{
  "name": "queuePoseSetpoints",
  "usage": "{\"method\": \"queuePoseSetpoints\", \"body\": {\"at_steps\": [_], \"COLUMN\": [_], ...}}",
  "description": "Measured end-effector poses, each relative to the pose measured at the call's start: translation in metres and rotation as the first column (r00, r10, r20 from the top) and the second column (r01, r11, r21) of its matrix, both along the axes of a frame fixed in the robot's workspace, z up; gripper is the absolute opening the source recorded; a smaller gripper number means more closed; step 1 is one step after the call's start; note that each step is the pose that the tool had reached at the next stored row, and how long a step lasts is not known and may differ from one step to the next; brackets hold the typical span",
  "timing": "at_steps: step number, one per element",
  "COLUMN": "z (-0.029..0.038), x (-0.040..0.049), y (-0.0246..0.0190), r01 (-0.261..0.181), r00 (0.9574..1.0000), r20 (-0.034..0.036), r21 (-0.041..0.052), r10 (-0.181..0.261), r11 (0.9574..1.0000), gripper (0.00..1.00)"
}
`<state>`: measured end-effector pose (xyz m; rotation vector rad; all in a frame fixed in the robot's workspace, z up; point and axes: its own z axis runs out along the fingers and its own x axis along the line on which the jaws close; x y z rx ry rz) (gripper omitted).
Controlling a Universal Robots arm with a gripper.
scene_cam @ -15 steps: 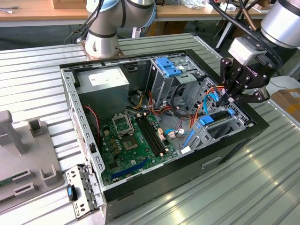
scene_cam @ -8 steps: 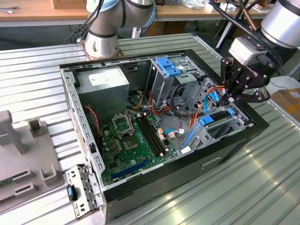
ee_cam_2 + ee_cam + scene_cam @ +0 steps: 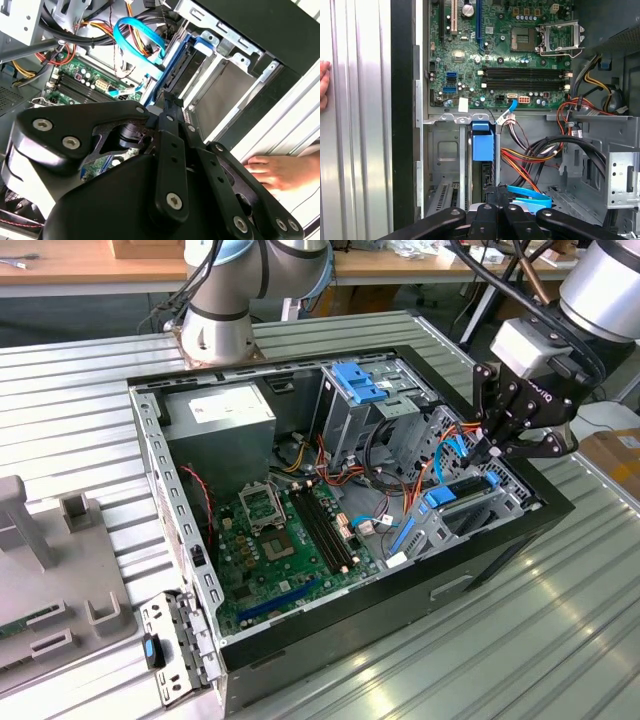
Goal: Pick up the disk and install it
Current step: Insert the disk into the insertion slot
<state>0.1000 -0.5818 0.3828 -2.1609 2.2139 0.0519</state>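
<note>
Hanging at three o'clock over the open computer case (image 3: 470, 575) in the exterior view, my gripper (image 3: 488, 452) points down into the grey drive bay (image 3: 472, 516) along that wall. The disk (image 3: 455, 494) stands on edge in that bay, blue rails on either side of its dark body, directly under my tool.

In the second wrist view my fingers (image 3: 171, 145) are drawn in close, nearly together. Their tips are at the near end of the disk (image 3: 181, 67). I cannot tell whether they pinch its edge, only press on it or hang clear of it.

In the first wrist view the disk's blue end tab sits at the far end of the slot, toward the motherboard (image 3: 520, 75).

A flat blue cable (image 3: 452, 447) curves just beside my gripper; I cannot tell if it touches.

In the exterior view the motherboard lies at the case's middle. The grey box (image 3: 220, 412) with a white label is at eleven o'clock, and the metal cage (image 3: 360, 385) with the blue top is at one o'clock.

A person's hand (image 3: 280, 172) rests on the ribbed metal table (image 3: 520, 645) just outside the case wall.
</note>
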Motion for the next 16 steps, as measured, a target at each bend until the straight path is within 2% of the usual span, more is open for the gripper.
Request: {"method": "queuePoseSetpoints", "body": {"at_steps": [5, 9, 11, 13, 16], "z": [0.0, 0.0, 0.0, -0.0001, 0.0], "x": [0.0094, 0.01, 0.0077, 0.007, 0.0069], "y": [0.0007, 0.0012, 0.0075, 0.0115, 0.0115], "r01": [0.0, 0.0, 0.0, 0.0, 0.0], "r00": [1.0, 1.0, 1.0, 1.0, 1.0], "r20": [0.0, 0.0, 0.0, 0.0, 0.0], "r21": [0.0, 0.0, -0.0001, 0.0002, 0.0], "r10": [0.0, 0.0, 0.0, 0.0, 0.0], "r11": [1.0, 1.0, 1.0, 1.0, 1.0], "gripper": [0.11, 0.11, 0.11, 0.11, 0.11]}}
